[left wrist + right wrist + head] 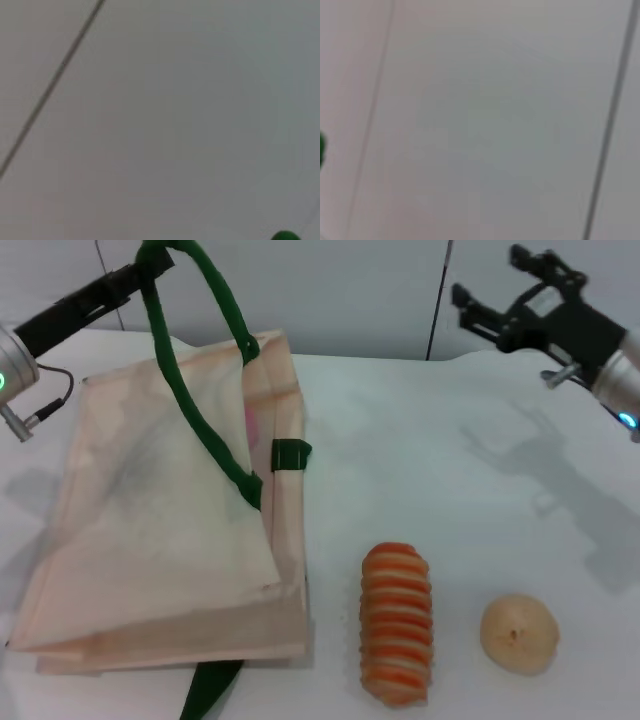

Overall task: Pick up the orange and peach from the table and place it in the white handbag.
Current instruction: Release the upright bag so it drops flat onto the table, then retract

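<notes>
The white handbag (170, 530) lies flat on the left of the table in the head view. My left gripper (150, 262) is raised at the far left and is partly open under one dark green strap handle (200, 410), holding it up above the bag. A bit of that green strap shows in the left wrist view (285, 235). My right gripper (490, 280) is open and empty, held high at the far right. The orange and the peach are out of view. A faint pink patch (251, 425) shows at the bag's mouth; I cannot tell what it is.
An orange-and-cream striped roll (396, 623) lies near the front, right of the bag. A beige round fruit with a dimple (518, 634) sits to its right. The white table (450, 440) stretches between them and the right gripper. The second strap (210, 690) hangs past the bag's front edge.
</notes>
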You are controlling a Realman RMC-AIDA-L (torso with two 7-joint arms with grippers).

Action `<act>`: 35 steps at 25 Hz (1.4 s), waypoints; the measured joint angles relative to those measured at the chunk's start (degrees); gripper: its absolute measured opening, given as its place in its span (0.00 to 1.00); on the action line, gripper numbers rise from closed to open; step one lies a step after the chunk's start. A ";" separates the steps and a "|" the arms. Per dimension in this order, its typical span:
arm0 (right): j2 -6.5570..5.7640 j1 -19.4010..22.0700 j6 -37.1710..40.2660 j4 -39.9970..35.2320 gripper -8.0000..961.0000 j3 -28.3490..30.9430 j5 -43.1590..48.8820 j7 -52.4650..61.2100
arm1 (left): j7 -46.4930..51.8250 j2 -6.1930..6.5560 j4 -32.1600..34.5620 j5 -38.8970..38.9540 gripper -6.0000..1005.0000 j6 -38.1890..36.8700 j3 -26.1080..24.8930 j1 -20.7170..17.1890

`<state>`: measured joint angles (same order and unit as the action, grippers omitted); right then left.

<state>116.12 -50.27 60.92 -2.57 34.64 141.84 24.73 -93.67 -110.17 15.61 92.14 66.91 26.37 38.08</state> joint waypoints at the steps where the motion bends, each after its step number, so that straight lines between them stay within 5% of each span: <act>1: 0.05 0.65 0.71 0.01 0.92 1.50 0.00 -0.75 | -2.54 -0.37 -0.54 1.37 0.66 -0.53 -0.21 -0.25; 6: 0.23 3.22 1.78 0.42 0.92 6.81 -0.03 -2.75 | -15.84 -2.13 -3.06 7.78 0.85 -2.74 -0.35 -1.10; 15: 0.24 4.42 2.07 0.31 0.92 7.63 -0.51 -2.87 | -30.07 -4.60 -5.06 12.31 0.89 4.58 0.50 -2.82; 29: 0.08 4.47 2.10 0.19 0.92 7.72 -0.52 -2.93 | -30.87 -4.26 -4.93 0.49 0.89 7.92 0.98 -0.66; 35: 0.07 4.48 2.10 0.21 0.92 7.72 -0.52 -2.94 | -33.63 -4.70 -4.52 3.59 0.89 10.24 0.39 -2.06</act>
<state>116.19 -45.80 63.02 -2.36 42.37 141.32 21.79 -127.30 -114.87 11.09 95.73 77.16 26.76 36.03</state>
